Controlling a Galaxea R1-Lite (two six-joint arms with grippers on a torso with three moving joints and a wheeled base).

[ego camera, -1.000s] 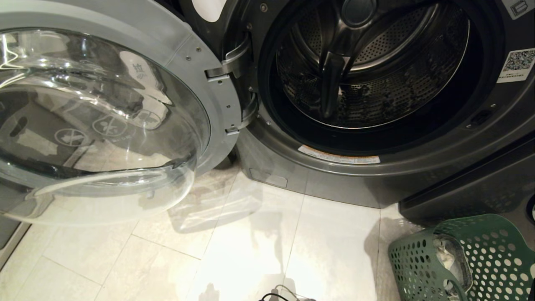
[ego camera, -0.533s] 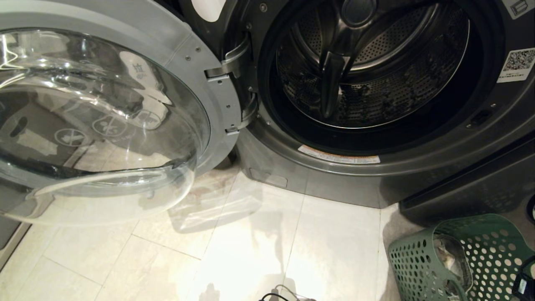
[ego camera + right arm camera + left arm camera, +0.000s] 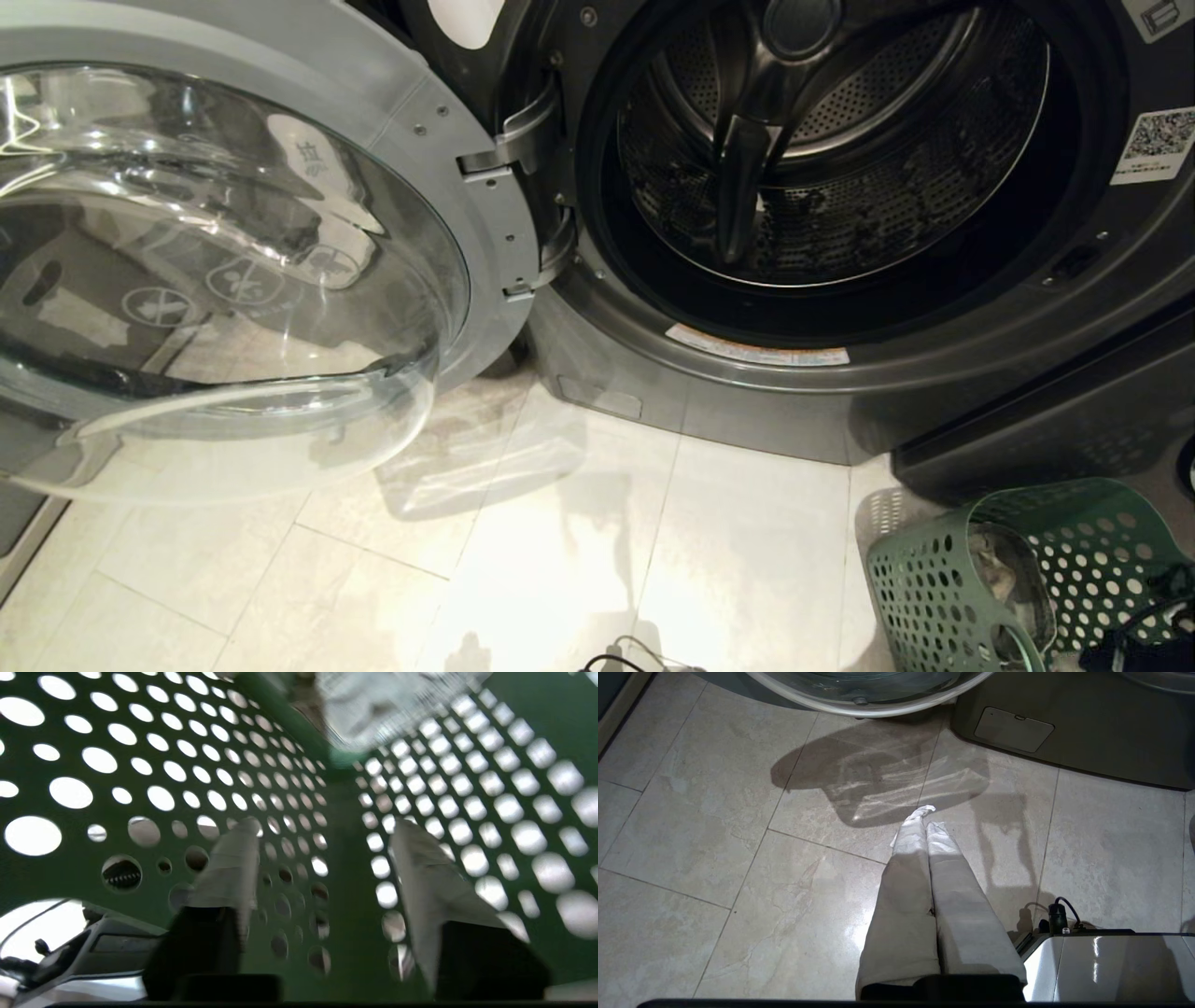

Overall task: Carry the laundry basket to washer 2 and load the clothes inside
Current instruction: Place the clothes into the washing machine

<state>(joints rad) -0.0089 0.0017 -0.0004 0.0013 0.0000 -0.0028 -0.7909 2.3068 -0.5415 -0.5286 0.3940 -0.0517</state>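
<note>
The green perforated laundry basket [image 3: 934, 588] stands on the floor at the bottom right, in front of the washer. Pale clothes [image 3: 1004, 574] lie inside it. The washer [image 3: 747, 411] has its round glass door [image 3: 233, 261] swung open to the left, and its steel drum [image 3: 840, 168] holds nothing. My right arm [image 3: 1144, 644] reaches down at the basket. My right gripper [image 3: 324, 828] is open inside the basket [image 3: 140, 742], nothing between its fingers, and a light garment [image 3: 373, 704] lies beyond the fingertips. My left gripper [image 3: 924, 816] hangs shut over the tiles.
The open door [image 3: 868, 700] overhangs the floor on the left. The washer's dark lower panel [image 3: 1064, 732] closes the far side. My base's silver corner with a cable [image 3: 1101, 966] sits near the left gripper. Pale floor tiles [image 3: 560, 560] lie between the door and the basket.
My right arm has come further into the head view at the bottom right, beside the basket. The washer, door and left arm have not moved.
</note>
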